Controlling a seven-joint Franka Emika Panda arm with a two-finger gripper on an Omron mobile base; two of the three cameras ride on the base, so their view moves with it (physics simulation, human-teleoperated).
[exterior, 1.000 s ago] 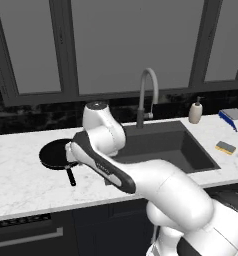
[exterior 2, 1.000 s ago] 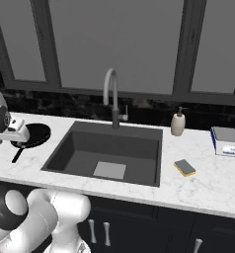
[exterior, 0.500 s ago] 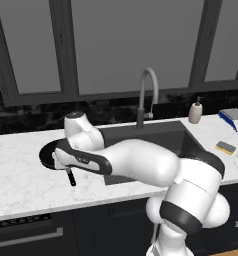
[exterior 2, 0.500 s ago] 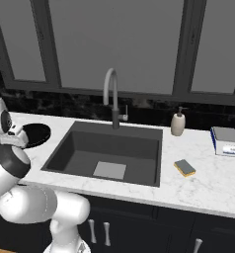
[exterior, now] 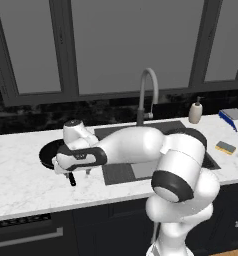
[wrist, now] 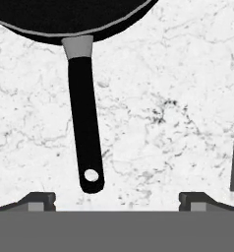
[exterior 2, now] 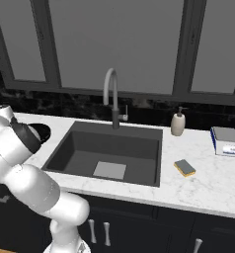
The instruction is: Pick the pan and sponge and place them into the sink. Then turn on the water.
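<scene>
In the hand view the pan (wrist: 70,19) ran off the top edge, so only the near arc of its rim and its handle (wrist: 84,123) showed, just ahead of the widely parted jaws. The dark strip at that view's right edge was too cropped to identify. In the left base view the arm's white body covered much of the pan (exterior: 48,152) and most of the sink (exterior: 118,172); the jaws' fingertips showed below the hand there, either side of the pan's handle. In the right base view the arm concealed nearly all of the pan (exterior 2: 40,132), leaving a dark sliver. The blue-and-white stack (exterior: 236,119), far from the jaws, was cut by the left base view's right edge.
</scene>
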